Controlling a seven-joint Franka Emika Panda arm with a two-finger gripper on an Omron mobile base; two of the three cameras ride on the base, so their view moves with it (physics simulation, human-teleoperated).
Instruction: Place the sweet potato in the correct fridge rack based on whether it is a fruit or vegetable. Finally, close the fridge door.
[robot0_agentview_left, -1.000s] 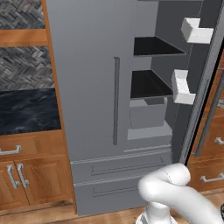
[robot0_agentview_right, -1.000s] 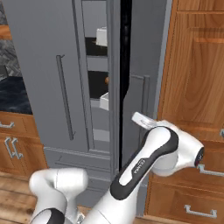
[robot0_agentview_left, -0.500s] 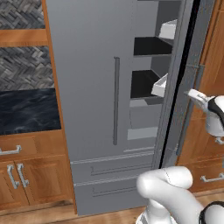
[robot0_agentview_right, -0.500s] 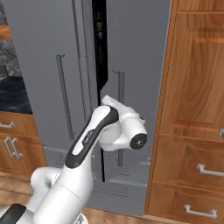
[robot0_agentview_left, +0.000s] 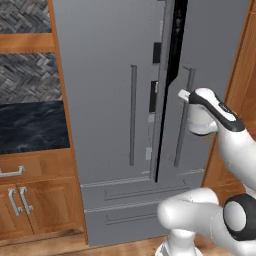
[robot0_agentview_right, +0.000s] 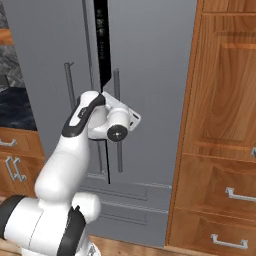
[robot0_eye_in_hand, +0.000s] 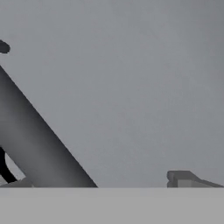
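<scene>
The sweet potato is hidden behind the fridge doors. The fridge's right door (robot0_agentview_left: 215, 55) stands almost shut, with only a narrow dark gap (robot0_agentview_left: 171, 75) left beside the left door (robot0_agentview_left: 100, 75). My gripper (robot0_agentview_left: 186, 96) is pressed against the right door's front, close to its vertical handle (robot0_agentview_left: 182, 130). In the hand view the gripper (robot0_eye_in_hand: 98, 181) faces the grey door panel; one fingertip (robot0_eye_in_hand: 179, 178) sits far right, the other at the far left, so the jaws are open and hold nothing. The handle (robot0_eye_in_hand: 39, 140) runs diagonally between them.
Wooden cabinets and drawers (robot0_agentview_right: 225, 150) flank the fridge on the right. A dark counter (robot0_agentview_left: 30, 127) over wooden cupboards (robot0_agentview_left: 30, 200) lies to the left. Two freezer drawers (robot0_agentview_left: 130, 200) sit under the doors. My arm's wrist (robot0_agentview_right: 85, 115) crosses in front of the gap.
The right fridge door has swung from wide open to nearly shut, hiding the shelves. My arm swept leftward with it, and the jaws widened.
</scene>
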